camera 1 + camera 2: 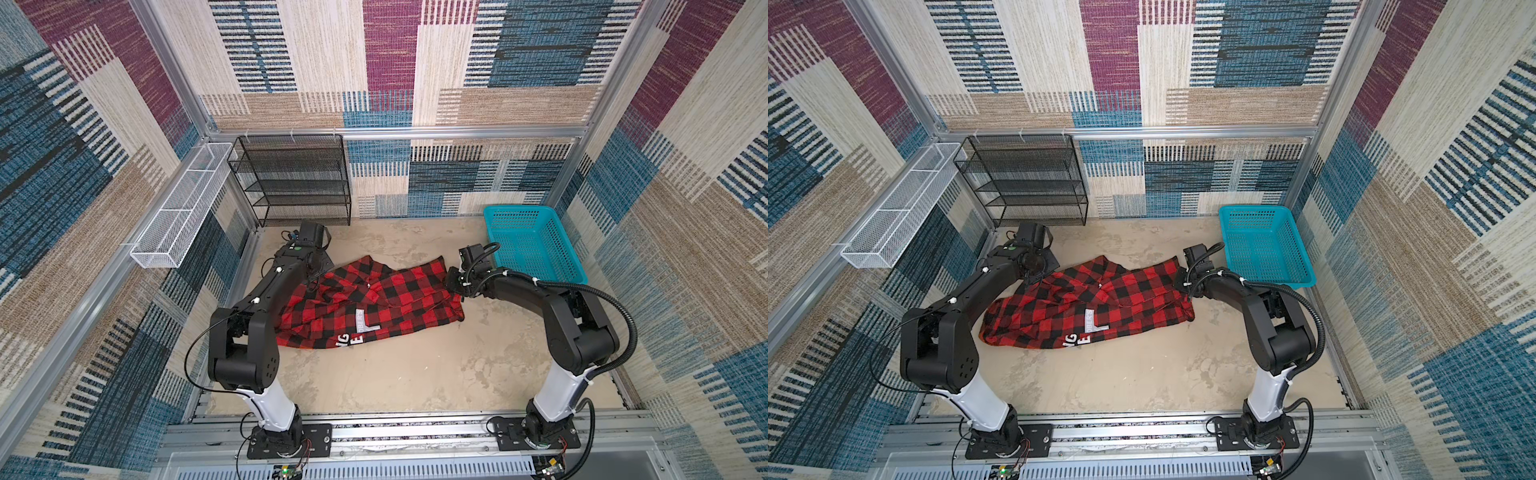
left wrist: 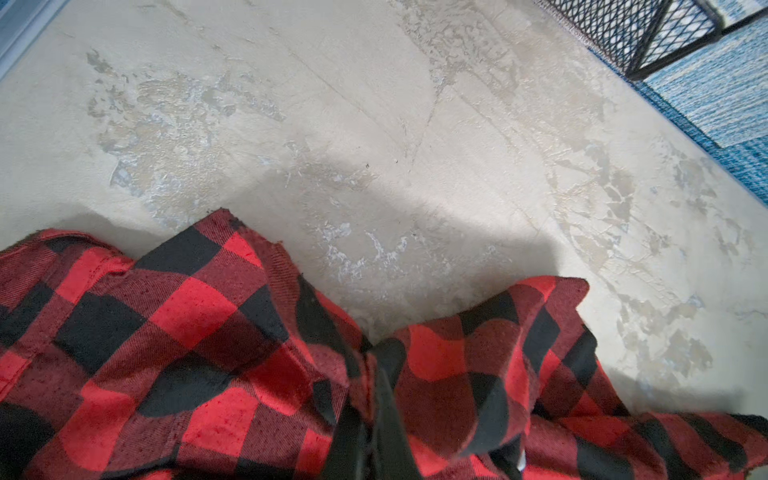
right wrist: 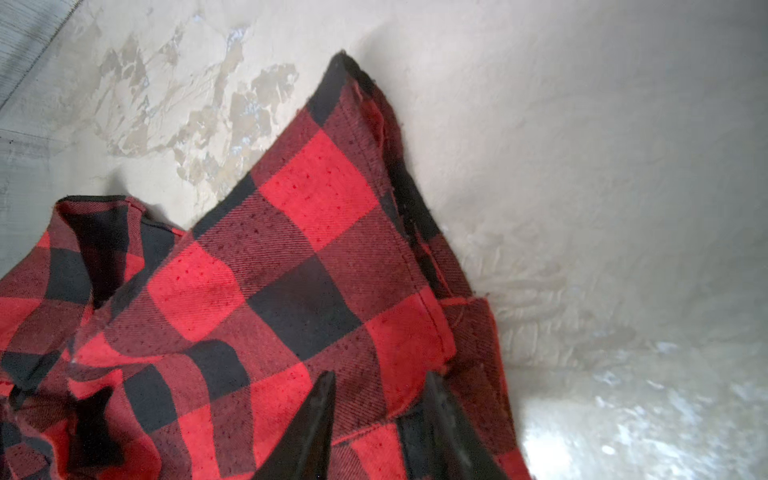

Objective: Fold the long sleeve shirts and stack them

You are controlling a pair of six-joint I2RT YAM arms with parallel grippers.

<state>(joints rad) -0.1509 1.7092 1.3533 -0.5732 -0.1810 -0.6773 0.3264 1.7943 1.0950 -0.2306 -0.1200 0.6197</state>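
Left hand (image 2: 376,374) pinched shut on shirt (image 2: 187,332), right hand (image 3: 380,378) part-open over its hem

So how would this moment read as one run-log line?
shirt: rumpled on table | left gripper: shut on shirt | right gripper: open over shirt corner

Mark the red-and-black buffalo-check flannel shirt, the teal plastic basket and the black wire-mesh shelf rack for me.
Flannel shirt (image 1: 374,307): in a top view, middle of the cloth.
Teal basket (image 1: 517,208): in a top view, far rim.
Black rack (image 1: 295,187): in a top view, middle mesh shelves.
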